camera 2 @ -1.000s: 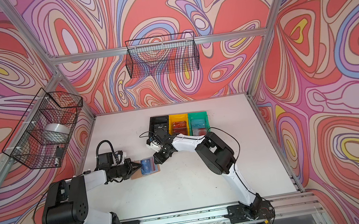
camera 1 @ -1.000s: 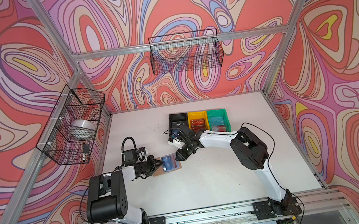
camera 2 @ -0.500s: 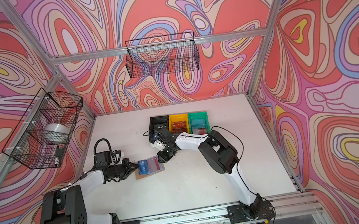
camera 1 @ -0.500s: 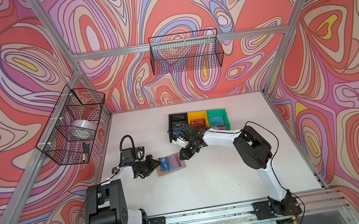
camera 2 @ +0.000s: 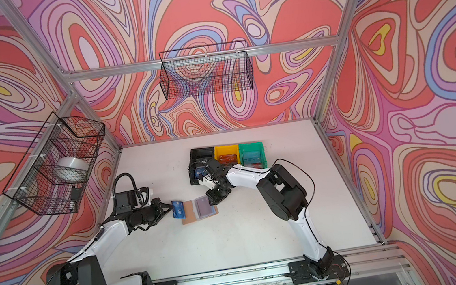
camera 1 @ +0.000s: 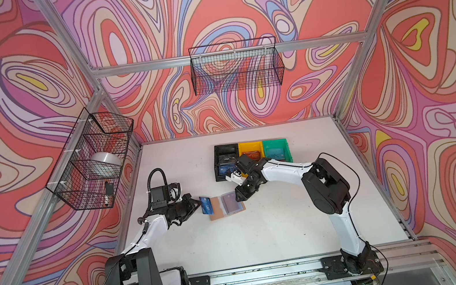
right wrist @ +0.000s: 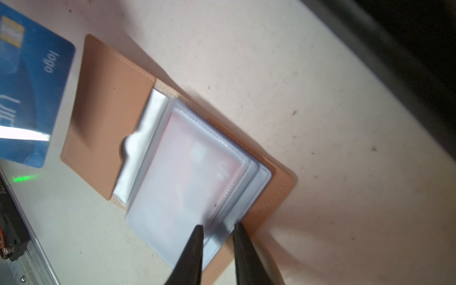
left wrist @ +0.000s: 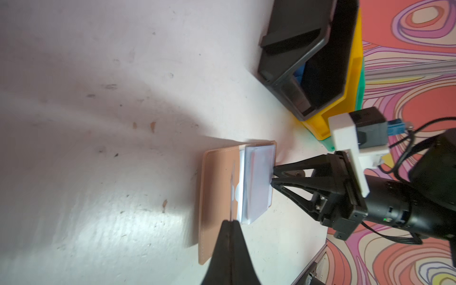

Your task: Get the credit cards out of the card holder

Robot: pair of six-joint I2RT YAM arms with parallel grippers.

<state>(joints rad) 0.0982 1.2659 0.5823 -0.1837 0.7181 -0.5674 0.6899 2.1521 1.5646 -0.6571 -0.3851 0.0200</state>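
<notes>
The tan card holder point(camera 1: 216, 210) lies open on the table, its clear sleeves point(right wrist: 187, 177) fanned on the right half. A reddish credit card point(right wrist: 197, 162) shows faintly through the top sleeve. My left gripper point(camera 1: 199, 204) is shut on a blue credit card point(camera 1: 206, 205), which is out of the sleeves and hangs just beyond the holder's left edge. From the left wrist it shows edge-on point(left wrist: 232, 192). My right gripper point(camera 1: 238, 197) is at the sleeves' far edge, its jaws a narrow gap apart and straddling the sleeve edges.
A black bin point(camera 1: 217, 163), a yellow bin point(camera 1: 249, 144) and a green bin point(camera 1: 274, 141) stand in a row just behind the right gripper, with cards inside. Wire baskets hang on the left wall point(camera 1: 90, 162) and back wall point(camera 1: 235, 66).
The right gripper has drawn the holder rightward off the blue card. The holder now lies flatter and further right. The right jaws have parted a little.
</notes>
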